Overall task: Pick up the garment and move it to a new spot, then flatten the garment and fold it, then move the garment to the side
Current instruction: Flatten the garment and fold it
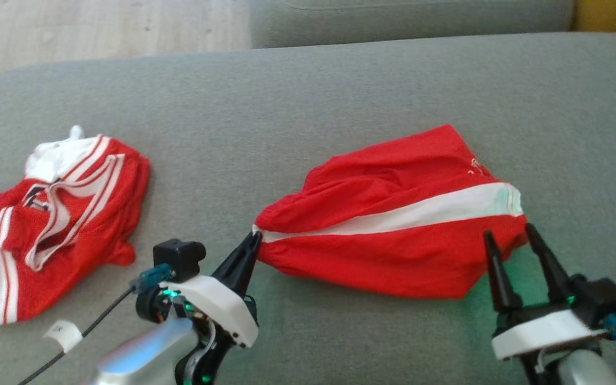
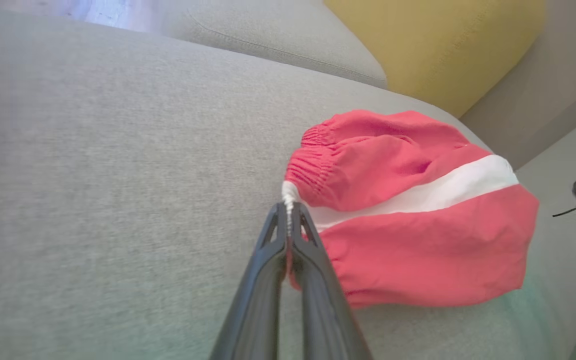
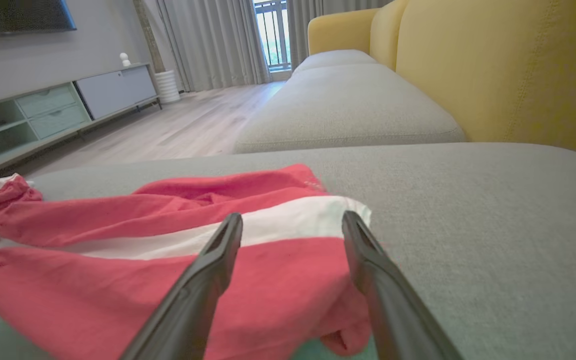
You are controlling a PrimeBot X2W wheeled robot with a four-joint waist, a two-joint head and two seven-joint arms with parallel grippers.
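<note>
the red shorts [image 1: 388,251] with a white stripe lie rumpled on the grey sofa seat [image 1: 313,101], right of centre and towards the near edge. the left tool [image 1: 255,238] is pressed together, pinching the shorts' left end at the gathered waistband, where the white stripe meets it. the right tool [image 1: 508,232] is spread wide at the shorts' near right corner, its fingers over the red cloth; whether they touch it is hard to tell. a second red and white garment [image 1: 56,214] lies crumpled on the left of the seat, well apart from the shorts.
</note>
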